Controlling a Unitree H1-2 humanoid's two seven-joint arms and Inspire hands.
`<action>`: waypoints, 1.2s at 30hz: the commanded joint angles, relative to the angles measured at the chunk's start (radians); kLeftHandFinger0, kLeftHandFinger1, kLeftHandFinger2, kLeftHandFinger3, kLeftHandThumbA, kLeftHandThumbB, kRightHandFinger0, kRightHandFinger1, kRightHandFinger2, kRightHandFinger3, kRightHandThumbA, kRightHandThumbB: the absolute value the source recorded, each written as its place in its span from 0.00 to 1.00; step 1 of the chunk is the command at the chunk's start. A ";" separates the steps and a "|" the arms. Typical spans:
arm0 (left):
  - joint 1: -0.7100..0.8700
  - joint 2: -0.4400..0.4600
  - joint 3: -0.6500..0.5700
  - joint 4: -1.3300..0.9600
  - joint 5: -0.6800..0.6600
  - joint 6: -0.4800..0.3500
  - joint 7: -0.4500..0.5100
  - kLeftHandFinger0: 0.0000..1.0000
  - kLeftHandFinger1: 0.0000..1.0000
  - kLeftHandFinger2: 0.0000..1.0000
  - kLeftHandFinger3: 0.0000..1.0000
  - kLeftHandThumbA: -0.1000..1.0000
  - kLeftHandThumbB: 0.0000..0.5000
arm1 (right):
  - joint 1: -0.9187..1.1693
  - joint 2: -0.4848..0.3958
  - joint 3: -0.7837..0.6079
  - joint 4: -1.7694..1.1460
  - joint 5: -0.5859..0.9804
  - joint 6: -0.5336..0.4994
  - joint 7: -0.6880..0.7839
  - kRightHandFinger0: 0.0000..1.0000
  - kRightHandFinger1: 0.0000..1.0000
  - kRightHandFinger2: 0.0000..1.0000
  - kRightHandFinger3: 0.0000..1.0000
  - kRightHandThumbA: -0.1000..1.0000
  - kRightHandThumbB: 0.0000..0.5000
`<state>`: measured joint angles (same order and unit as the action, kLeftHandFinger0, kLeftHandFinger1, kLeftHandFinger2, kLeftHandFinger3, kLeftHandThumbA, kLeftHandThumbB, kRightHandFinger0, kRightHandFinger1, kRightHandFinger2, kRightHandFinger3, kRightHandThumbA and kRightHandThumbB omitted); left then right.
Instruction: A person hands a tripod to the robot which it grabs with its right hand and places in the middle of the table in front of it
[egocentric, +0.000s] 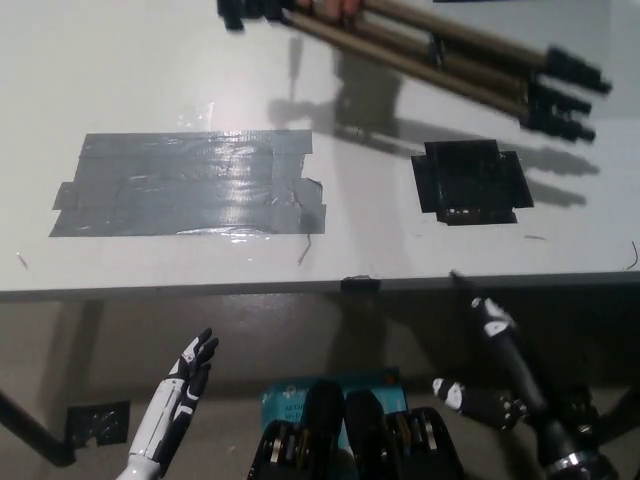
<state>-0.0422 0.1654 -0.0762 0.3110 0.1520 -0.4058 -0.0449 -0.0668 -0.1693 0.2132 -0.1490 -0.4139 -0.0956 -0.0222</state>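
Below the table's near edge, the robot's white left hand and black right hand hang open, fingers apart; a person's hand (barely in frame) holds the folded tripod over the far side, slanting, feet toward the robot's right

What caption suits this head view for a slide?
Tripod held over the table; left robot hand and right robot hand open below.
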 joint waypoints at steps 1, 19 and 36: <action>-0.009 0.018 -0.004 -0.009 0.018 -0.064 0.011 1.00 1.00 1.00 1.00 1.00 0.66 | -0.129 -0.011 -0.111 -0.323 -0.340 -0.010 -0.128 1.00 1.00 1.00 1.00 0.94 0.80; -0.016 0.019 -0.006 -0.006 0.028 -0.064 0.012 1.00 1.00 1.00 1.00 1.00 0.66 | -0.560 -0.021 -0.060 0.202 -0.518 0.168 -0.158 1.00 1.00 1.00 1.00 1.00 0.79; -0.021 0.017 -0.004 -0.010 0.035 -0.064 0.008 1.00 1.00 1.00 1.00 1.00 0.66 | -0.710 -0.023 0.020 0.548 -0.502 0.232 -0.145 1.00 1.00 1.00 1.00 1.00 0.92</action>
<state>-0.0545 0.1682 -0.0780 0.3146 0.1779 -0.4264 -0.0446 -0.6926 -0.1796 0.2194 0.3683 -0.9028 0.1001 -0.1522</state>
